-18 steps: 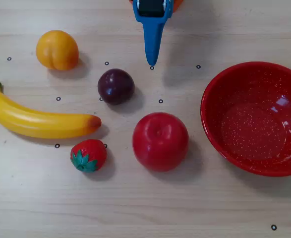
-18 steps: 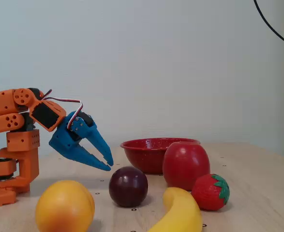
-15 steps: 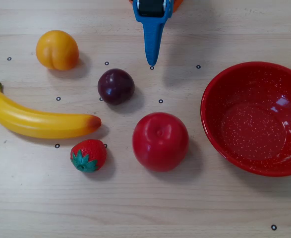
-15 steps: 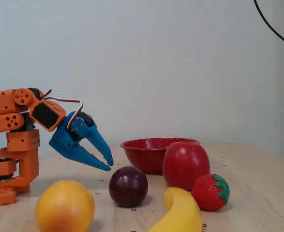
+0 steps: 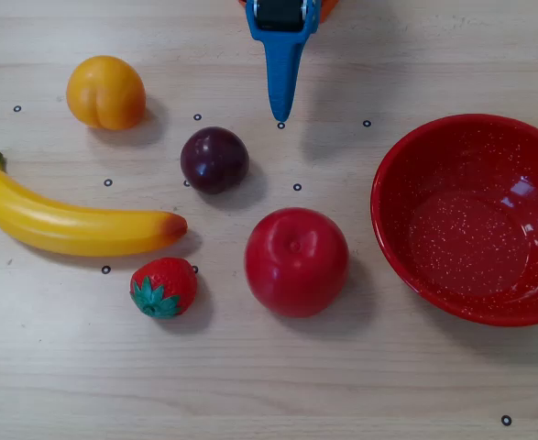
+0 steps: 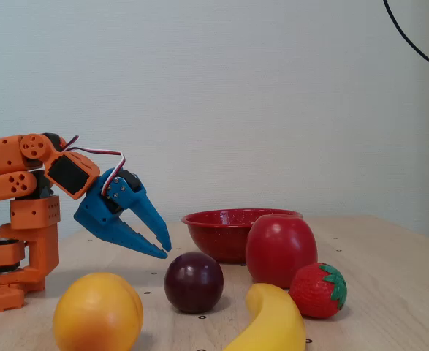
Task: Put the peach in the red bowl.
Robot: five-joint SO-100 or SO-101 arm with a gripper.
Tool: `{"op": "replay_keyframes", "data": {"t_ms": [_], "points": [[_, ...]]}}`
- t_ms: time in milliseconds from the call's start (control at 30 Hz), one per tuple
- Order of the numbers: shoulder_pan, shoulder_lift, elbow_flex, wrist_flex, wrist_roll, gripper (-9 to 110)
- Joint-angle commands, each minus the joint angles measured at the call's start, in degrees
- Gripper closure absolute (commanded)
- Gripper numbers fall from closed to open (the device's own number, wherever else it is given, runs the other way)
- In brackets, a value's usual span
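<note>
Overhead view gives me the whole layout: the peach (image 5: 106,92) sits at the upper left of the surface (image 5: 269,385), on its own, with the banana (image 5: 71,222) below it and the plum (image 5: 214,159) off to its right. The red bowl (image 5: 470,218) is at the far right edge, empty, well apart from the peach. Between them lie the plum, the apple (image 5: 296,261) and, lower left, the strawberry (image 5: 163,287). My guess is the fruits are spread out like this so each can be taken without nudging a neighbour, and the other fruits serve as distractors.

The jaws (image 6: 162,248) hang above the surface, empty, grasping nothing. In the fixed view I see the two blue fingers (image 6: 147,213) parted a little, pointing down and forward toward the plum, raised clear of everything, which I read as a ready pose before any approach.

Relative to the jaws, the peach is off to the left in the overhead view, where the blue tip (image 5: 281,87) points down between the peach and the bowl, nearer the plum. I judge I must swing to my right and lower to reach it.
</note>
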Motion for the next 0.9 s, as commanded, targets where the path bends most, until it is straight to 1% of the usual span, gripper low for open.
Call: {"op": "replay_keyframes", "data": {"t_ms": [0,267,600,867], "points": [[-0.1,0.6,0.4,-0.4,-0.6,101],[-1.3,-7.2,-2.1,-6.5,1.5,101],[-1.9,-19.8,-14.6,-5.8,3.5,101],[-3.6,-28.8,-27.7,-0.5,7.6,101]]}}
